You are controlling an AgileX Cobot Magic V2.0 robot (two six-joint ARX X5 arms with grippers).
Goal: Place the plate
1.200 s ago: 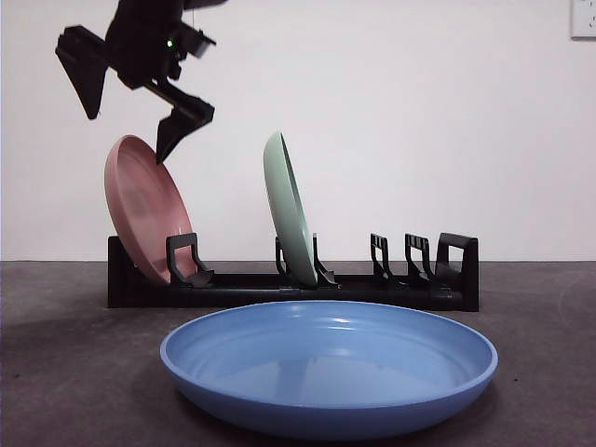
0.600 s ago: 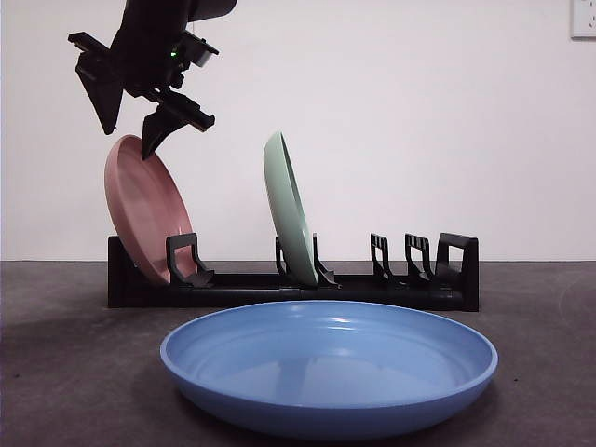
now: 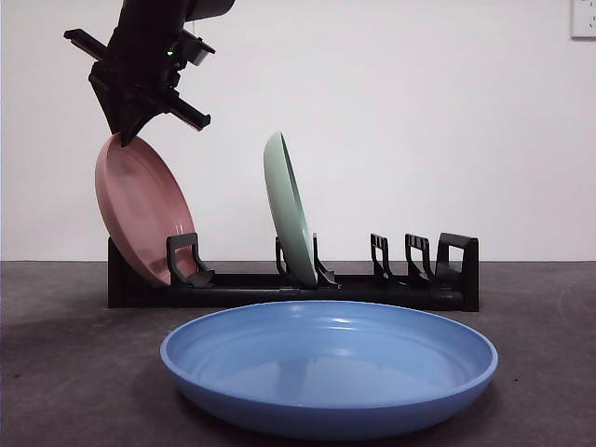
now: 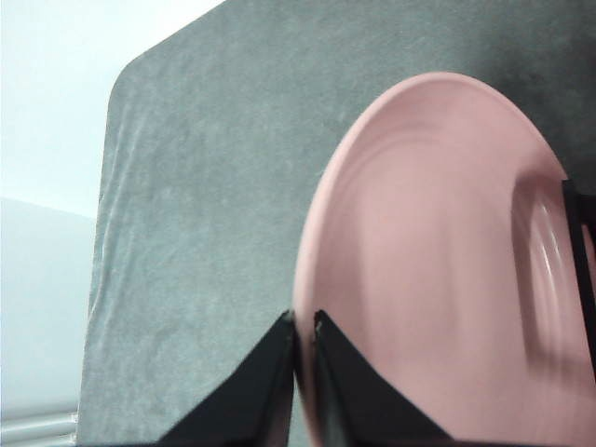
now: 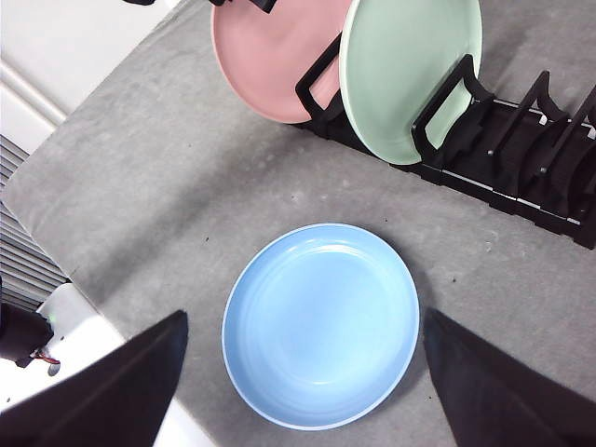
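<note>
Pinching the top rim of the pink plate (image 3: 142, 209), which leans in the end slot of the black rack (image 3: 298, 282), the left gripper (image 3: 126, 130) has its jaws nearly together on it, the green plate (image 3: 289, 209) upright farther along, the blue plate (image 3: 328, 363) flat on the table (image 3: 56, 372) in front, the right gripper (image 5: 303, 391) spread wide above.

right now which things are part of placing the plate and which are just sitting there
In the job:
- pink plate, leaning in the end slot of the rack
- black dish rack
- left gripper, fingers pinched on the pink plate's rim

Just there:
- green plate, upright in its own slot
- blue plate, flat on the table
- right gripper, open above the blue plate
</note>
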